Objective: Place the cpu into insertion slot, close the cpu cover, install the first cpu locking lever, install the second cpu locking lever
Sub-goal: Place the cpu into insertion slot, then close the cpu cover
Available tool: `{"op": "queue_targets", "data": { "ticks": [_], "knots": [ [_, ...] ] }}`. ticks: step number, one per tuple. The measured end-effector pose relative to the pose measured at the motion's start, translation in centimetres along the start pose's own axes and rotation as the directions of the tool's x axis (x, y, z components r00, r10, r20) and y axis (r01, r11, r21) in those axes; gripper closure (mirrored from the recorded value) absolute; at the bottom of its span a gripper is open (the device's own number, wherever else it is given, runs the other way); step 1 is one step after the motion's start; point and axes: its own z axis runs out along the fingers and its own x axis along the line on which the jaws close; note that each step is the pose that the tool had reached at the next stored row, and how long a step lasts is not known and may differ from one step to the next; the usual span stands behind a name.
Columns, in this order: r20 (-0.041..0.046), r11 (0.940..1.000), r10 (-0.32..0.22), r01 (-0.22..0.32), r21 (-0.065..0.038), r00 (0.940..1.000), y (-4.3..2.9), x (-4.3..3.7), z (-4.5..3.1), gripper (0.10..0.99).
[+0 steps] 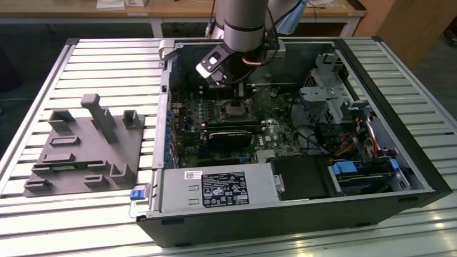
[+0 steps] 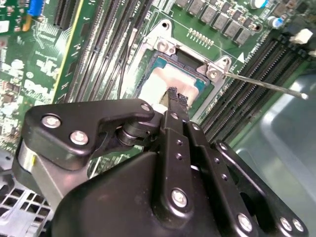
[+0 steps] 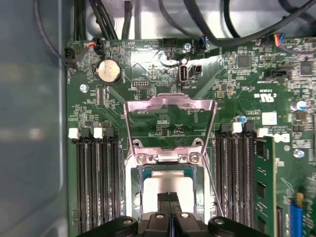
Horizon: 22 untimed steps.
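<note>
One arm is reaching down into the open computer case [image 1: 400,176] in the exterior view, its gripper [image 1: 239,97] hanging over the middle of the green board [image 1: 282,131]; the case is lying on a slatted table [image 1: 107,59], with a grey fixture [image 1: 85,144] sitting beside it toward the exterior view's left; in both wrist views the jaws are standing together, tip against tip with nothing between them, and the gripper [image 2: 177,97] is pointing straight at the cpu [image 2: 157,83]; the cpu [image 3: 165,183] is lying flat inside the insertion slot [image 3: 139,183], pale face up, dark rim showing around it; the tips are sitting right at that face, though whether they are actually touching it I cannot tell; the cpu cover [image 3: 170,100] is standing swung back on its hinge, off the socket, its window showing board beneath, reaching toward the coin battery [image 3: 107,70]; one thin locking lever [image 2: 261,83] is sticking out unlatched from the socket's corner, crossing over the long memory slots [image 2: 247,69]; more memory slots [image 3: 96,177] are flanking the socket on either side.
</note>
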Motion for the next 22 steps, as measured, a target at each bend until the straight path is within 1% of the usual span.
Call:
{"op": "queue_targets", "data": {
  "ticks": [12, 14, 16, 22],
  "knots": [
    [0.0, 1.0, 0.0, 0.0, 0.0, 1.0, 0.02, 0.01, -3.0, 0.98],
    [-0.0001, 1.0, 0.0, 0.0, 0.0, 1.0, 0.02, 0.01, -3.4, 0.98],
    [0.0001, 1.0, 0.0, 0.0, 0.0, 1.0, 0.02, 0.01, -3.59, 0.98],
    [0.0022, 1.0, 0.0, 0.0, 0.0, 1.0, 0.02, 0.01, -3.59, 0.98]
  ]
}}
